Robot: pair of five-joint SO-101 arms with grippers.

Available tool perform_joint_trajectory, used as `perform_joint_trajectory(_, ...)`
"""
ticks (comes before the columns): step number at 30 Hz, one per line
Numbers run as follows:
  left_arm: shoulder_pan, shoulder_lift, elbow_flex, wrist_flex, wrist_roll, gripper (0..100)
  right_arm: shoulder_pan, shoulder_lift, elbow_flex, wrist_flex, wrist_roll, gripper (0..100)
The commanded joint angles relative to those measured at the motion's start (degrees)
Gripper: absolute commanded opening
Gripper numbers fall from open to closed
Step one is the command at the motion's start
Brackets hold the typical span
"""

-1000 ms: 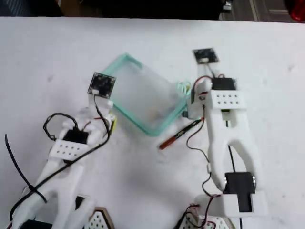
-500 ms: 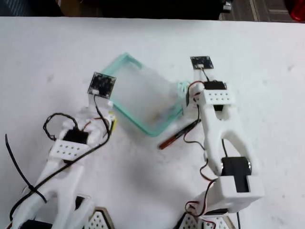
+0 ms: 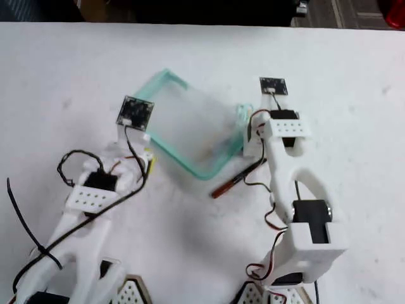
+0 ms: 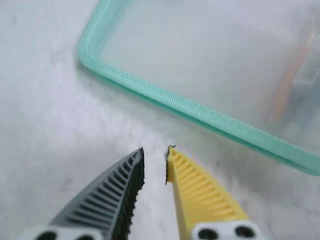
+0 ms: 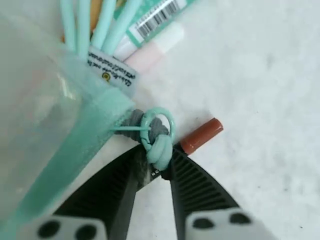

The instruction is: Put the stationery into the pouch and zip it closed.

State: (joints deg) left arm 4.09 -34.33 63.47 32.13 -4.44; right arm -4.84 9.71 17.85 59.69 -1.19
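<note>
Pouch [image 3: 190, 123] zip pull [image 5: 159, 140] sits pinched in my right hand [image 5: 157, 162], which just slid sideways; pen [image 3: 235, 180] lies outside, so zipping seems early.

The white table [image 3: 354, 76] bears faint grey smudges. Beyond its far edge runs a dark strip [image 3: 190, 9]. 1 red object [image 3: 397, 12] sits at that strip's right end, cut off by the frame.

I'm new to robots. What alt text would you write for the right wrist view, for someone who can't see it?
The right tool pinches the mint zipper pull at a corner of the translucent pouch. A brown-capped pen lies just beyond it on the white table.
</note>
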Motion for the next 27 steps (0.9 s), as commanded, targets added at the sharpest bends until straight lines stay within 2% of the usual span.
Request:
perform_joint_trajectory(1,0.84,-0.22,-0.35,-1.41,-0.62,10,0.04,-1.63,-0.53,-1.10,-0.62,1.7)
perform_joint_trajectory(9,0.84,-0.22,-0.35,-1.49,-0.62,10,-0.40,-12.79,0.44,5.05,0.62,2.9)
perform_joint_trajectory(13,0.84,-0.22,-0.35,-1.49,-0.62,10,-1.71,-18.86,0.35,6.99,9.32,9.7)
perform_joint_trajectory(15,0.84,-0.13,-0.35,-2.20,-0.62,10,-2.07,-20.88,0.35,6.99,9.58,14.8)
perform_joint_trajectory(19,0.84,-0.13,-0.09,-2.64,-0.62,10,-2.86,-20.53,0.35,6.29,9.58,22.2)
perform_joint_trajectory(27,0.84,-0.13,0.00,-2.37,-0.62,10,-2.86,-11.12,0.26,0.75,9.58,22.7)
